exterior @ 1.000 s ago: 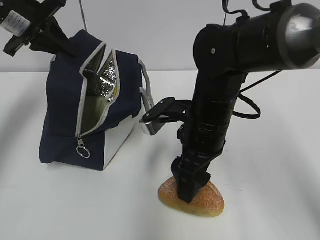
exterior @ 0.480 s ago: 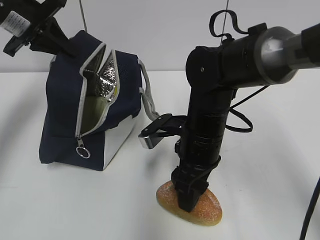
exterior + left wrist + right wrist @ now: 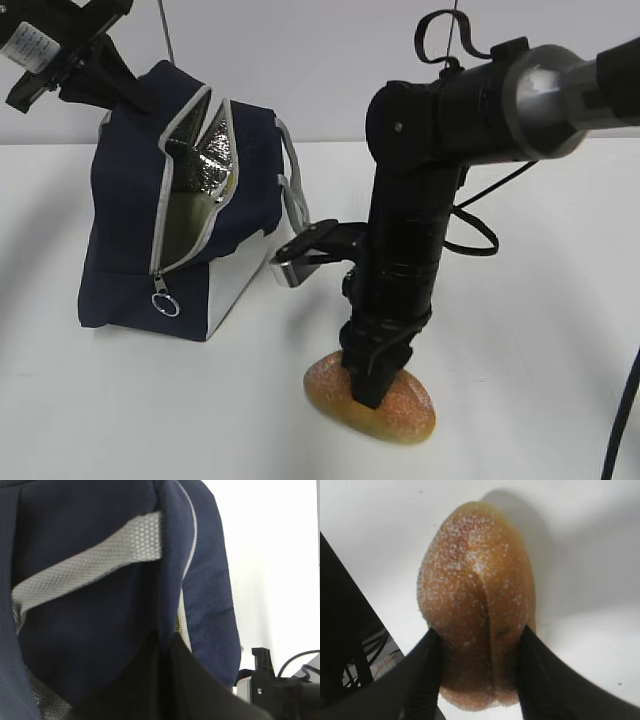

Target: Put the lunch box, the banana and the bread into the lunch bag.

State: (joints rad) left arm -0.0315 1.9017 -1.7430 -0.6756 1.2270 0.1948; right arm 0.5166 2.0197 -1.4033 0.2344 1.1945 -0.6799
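Right gripper (image 3: 373,385): fingers just pinched in on the oval golden-brown crusty bread roll (image 3: 477,605), touching both flanks.
Left gripper (image 3: 128,92): closed, apparently pinching the boxy navy-blue fabric lunch bag (image 3: 130,250) open.
Meaning: bread ready to lift.

Right wrist view. Bread (image 3: 476,605): oval golden-brown roll, crust speckled with pale grains, one seam running lengthwise down its top. It lies on the white bench (image 3: 590,645) and fills the centre of the frame, long axis pointing away from the camera.

Right claw (image 3: 477,672): two black fingers, one on each side of the bread's near end. Left finger (image 3: 417,680) touches the bread's left flank; right finger (image 3: 545,680) touches its right flank. No gap visible between either finger and the crust.

Beyond the bread, at its far end, a soft grey shadow falls on the bench. Left of the bread, dark arm hardware and black cables (image 3: 362,655) are partly visible at the frame edge.
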